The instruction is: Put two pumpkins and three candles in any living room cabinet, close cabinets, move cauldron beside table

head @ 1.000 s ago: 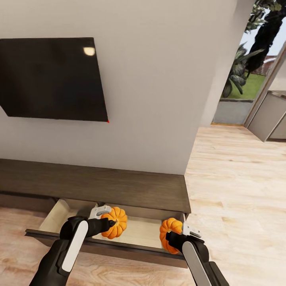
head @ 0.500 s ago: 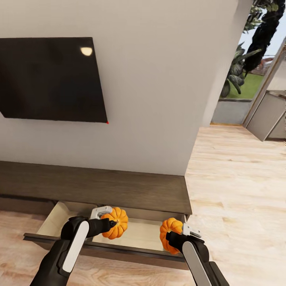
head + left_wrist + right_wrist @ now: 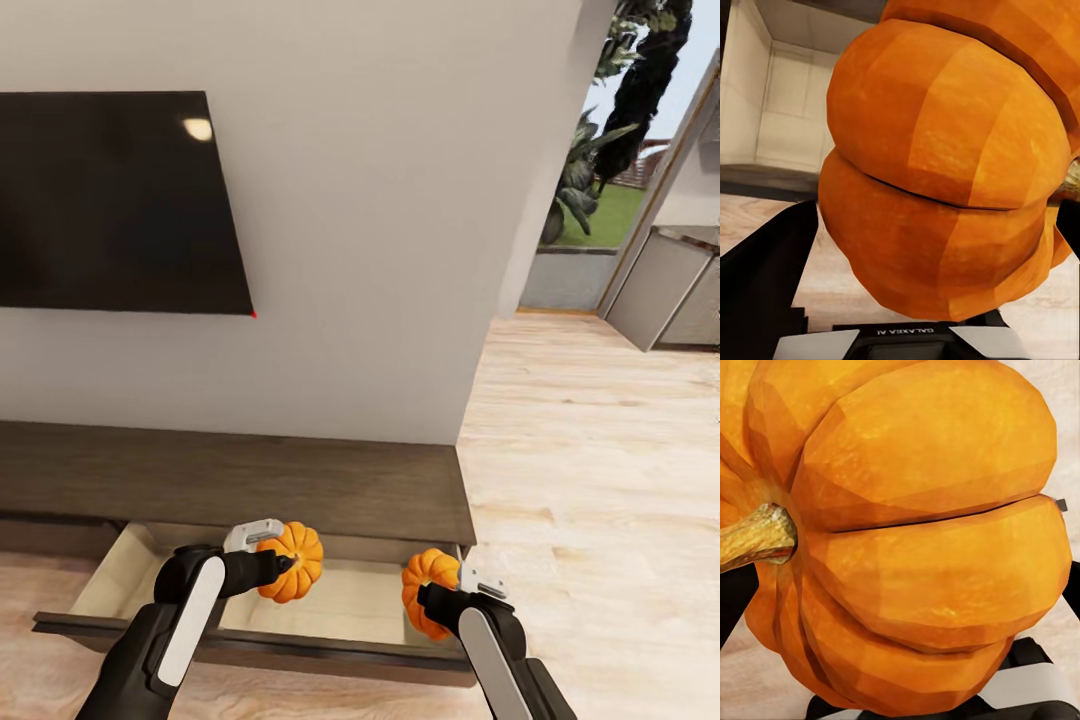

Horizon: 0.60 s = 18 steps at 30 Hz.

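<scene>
The left gripper (image 3: 285, 563) is clamped on one pumpkin (image 3: 291, 561), which sits between its fingers and hangs over the open drawer (image 3: 130, 580) of the cabinet (image 3: 250, 480). In the left wrist view this pumpkin (image 3: 945, 172) bulges right in front of the camera, its ribbed orange side pressed against the dark finger (image 3: 765, 277), and beyond it lie the pale beige inner walls of the drawer (image 3: 787, 97).

The right gripper (image 3: 440, 598) holds the second pumpkin (image 3: 428, 590) in the same way, close to the drawer's right end and just above its dark front edge. In the right wrist view that pumpkin (image 3: 915, 540) lies on its side, its short tan stem (image 3: 757, 536) pointing sideways, with pale wood floor (image 3: 1061, 427) showing past it.

Seen from the head camera, the two pumpkins are well apart from one another, one ahead of each gripper, and both are held clear of the drawer's beige bottom. The drawer is pulled out toward the robot from the long dark brown unit. Beyond the grippers, above the cabinet top, a black screen (image 3: 110, 200) hangs on the white wall (image 3: 380, 220). Off past the right gripper the light wood floor (image 3: 600, 480) runs toward an opening with green plants (image 3: 590, 170) outside.
</scene>
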{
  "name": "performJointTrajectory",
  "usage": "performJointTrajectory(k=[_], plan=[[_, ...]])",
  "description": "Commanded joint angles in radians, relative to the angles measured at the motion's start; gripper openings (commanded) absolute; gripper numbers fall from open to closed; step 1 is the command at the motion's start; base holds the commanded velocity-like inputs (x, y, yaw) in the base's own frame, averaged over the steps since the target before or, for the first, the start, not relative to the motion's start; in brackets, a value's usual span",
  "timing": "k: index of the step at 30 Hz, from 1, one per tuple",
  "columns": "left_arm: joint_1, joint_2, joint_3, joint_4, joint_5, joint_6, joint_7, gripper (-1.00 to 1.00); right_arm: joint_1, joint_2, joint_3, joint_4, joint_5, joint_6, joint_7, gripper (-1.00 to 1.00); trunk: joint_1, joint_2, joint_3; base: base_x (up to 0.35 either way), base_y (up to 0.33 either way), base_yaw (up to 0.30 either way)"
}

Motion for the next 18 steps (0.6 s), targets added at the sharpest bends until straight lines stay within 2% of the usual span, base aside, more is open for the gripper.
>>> performJointTrajectory(k=[1, 14, 18], plan=[[-0.001, 0.0, 0.0, -0.001, 0.007, 0.004, 0.012, -1.0, -0.001, 0.0, 0.001, -0.001, -0.01, 0.0, -0.01, -1.0, 0.0, -0.001, -0.001, 0.071, 0.0, -0.032], [0.0, 0.0, 0.0, 0.0, 0.007, 0.004, 0.013, -1.0, -0.001, 0.0, 0.006, -0.003, -0.009, 0.0, -0.01, -1.0, 0.0, -0.001, -0.001, 0.067, 0.0, -0.02], [-0.001, 0.0, 0.0, 0.0, 0.007, 0.003, 0.013, -1.0, -0.017, 0.008, 0.005, 0.002, -0.009, 0.001, -0.011, -1.0, 0.0, -0.001, -0.001, 0.109, 0.0, 0.0]])
